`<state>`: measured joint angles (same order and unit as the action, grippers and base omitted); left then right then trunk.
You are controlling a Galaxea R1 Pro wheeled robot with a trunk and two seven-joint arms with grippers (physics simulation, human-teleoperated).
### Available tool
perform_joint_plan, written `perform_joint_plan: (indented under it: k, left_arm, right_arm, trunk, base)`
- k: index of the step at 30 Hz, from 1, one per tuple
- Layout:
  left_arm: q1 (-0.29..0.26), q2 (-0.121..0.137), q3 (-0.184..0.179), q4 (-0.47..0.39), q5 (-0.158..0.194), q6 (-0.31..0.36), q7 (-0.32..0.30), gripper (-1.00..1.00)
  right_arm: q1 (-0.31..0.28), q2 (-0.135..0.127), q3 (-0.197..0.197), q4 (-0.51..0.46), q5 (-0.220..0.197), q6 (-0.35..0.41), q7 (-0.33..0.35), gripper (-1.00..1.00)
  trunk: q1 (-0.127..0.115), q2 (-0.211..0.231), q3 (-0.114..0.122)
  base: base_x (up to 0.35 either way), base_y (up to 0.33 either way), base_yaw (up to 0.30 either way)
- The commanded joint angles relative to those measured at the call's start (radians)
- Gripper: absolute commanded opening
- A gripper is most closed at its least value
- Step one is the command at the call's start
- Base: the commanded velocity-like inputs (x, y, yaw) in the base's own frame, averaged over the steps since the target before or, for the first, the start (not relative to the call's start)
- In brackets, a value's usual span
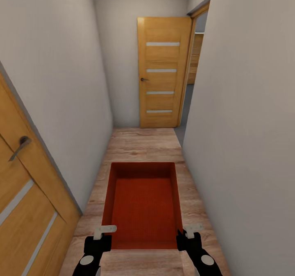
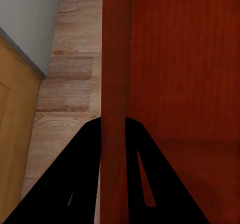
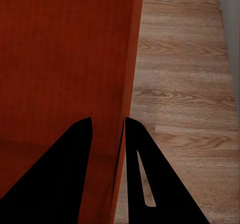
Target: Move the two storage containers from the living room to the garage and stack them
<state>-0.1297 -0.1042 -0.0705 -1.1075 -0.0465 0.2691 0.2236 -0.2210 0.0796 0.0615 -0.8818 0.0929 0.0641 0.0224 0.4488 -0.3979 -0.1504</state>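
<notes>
An orange-red container hangs over the wood-plank floor of a narrow hallway, carried between both arms. The left gripper has its jaws clamped on the container's left wall, the right gripper on its right wall. An open wooden door stands ahead.

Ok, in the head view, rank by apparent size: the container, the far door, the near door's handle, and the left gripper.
1. Far door, about level with the container; it stands much farther off, so really bigger.
2. Container.
3. Left gripper.
4. Near door's handle, clearly smaller than the gripper.
</notes>
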Motion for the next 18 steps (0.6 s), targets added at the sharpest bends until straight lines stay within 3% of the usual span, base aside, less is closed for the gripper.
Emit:
perform_joint_plan:
  k: [1,18]
  left_arm:
    - [-0.001,0.0,0.017,-0.003,-0.006,0.009,0.008,-1.0]
    - [-0.001,0.001,0.017,-0.003,-0.006,0.008,0.008,-1.0]
  right_arm:
    - [0.0,0.0,0.0,-0.003,0.007,0.006,0.005,-1.0]
    - [0.0,0.0,0.0,-0.003,0.007,0.006,0.005,-1.0]
  trunk:
    - [0.001,-0.002,-0.002]
    - [0.001,-0.002,-0.002]
  base:
    - [0.323,0.0,0.0]
    - [0.323,0.0,0.0]
